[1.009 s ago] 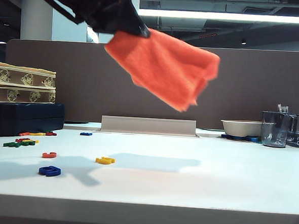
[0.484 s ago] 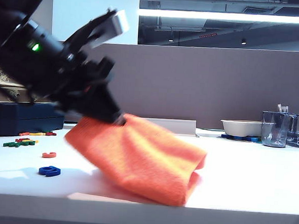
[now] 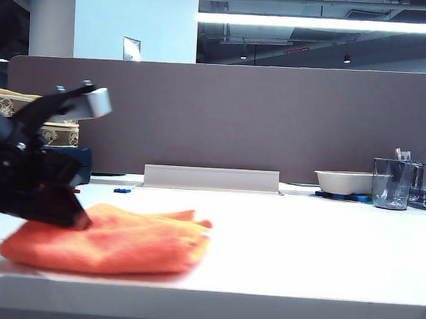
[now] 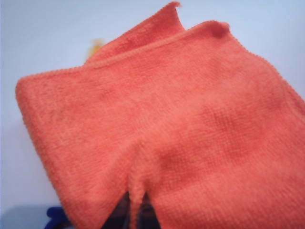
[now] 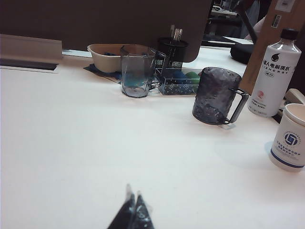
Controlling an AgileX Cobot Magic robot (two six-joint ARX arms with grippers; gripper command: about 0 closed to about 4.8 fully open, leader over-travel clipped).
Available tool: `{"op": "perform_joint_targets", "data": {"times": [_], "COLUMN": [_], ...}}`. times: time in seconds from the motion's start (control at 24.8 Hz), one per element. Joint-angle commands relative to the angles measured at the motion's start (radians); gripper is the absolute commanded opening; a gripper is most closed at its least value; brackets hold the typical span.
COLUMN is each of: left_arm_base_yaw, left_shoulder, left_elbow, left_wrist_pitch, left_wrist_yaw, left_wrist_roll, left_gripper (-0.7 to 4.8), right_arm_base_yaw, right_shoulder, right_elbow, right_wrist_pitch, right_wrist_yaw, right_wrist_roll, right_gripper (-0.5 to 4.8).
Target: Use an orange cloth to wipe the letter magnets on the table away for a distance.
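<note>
**Cloth down flat on the table, one magnet showing**

My left gripper (image 3: 79,220) sits low at the left edge of the exterior view, jaws pinched tight on the rear edge of the orange cloth (image 3: 110,241). The cloth lies spread and rumpled on the table (image 3: 316,245), filling the lower left of that view. From my left wrist camera the orange cloth (image 4: 176,124) fills nearly the whole picture, its folded layers overlapping, and my fingertips (image 4: 136,217) show only as a dark sliver at the bottom edge where the fabric bunches into them.

Of the letter magnets I can count just one clearly in the exterior view: a blue one (image 3: 122,191) by the divider panel (image 3: 273,120), behind the cloth and apart from it. A faint yellow smear (image 4: 97,45) peeks past the cloth's far edge in my wrist view; I cannot tell if it is a letter.

My right gripper (image 5: 132,210) hangs over bare table at the bottom of its own view, its two fingertips pressed together and holding nothing. Ahead of it stand one clear glass, one handled mug (image 5: 217,95), one bowl (image 5: 107,56), one bottle (image 5: 279,71) and one paper cup (image 5: 291,138).
</note>
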Motion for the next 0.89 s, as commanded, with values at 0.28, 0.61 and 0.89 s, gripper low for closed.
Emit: {"op": "perform_joint_targets", "data": {"times": [0.28,0.61,0.89], "left_arm_base_yaw": [0.247,0.422,0.508], "left_shoulder": [-0.001,0.021,0.224], "left_elbow": [0.002,0.004,0.163], "left_wrist_pitch": [0.121,0.215,0.262], "left_wrist_yaw": [0.058,0.058,0.073], "left_wrist_roll": [0.074,0.077,0.078], "left_gripper": [-0.06,-0.06,-0.06], "right_arm_base_yaw": [0.000,0.001,0.001], "right_shoulder": [-0.008,-0.008,-0.008], "right_elbow": [0.000,0.000,0.000], "right_wrist_pitch": [0.013,0.013,0.013], "right_wrist_yaw": [0.002,0.002,0.001], "right_wrist_roll": [0.001,0.001,0.001], "right_gripper": [-0.01,-0.01,-0.01]}}
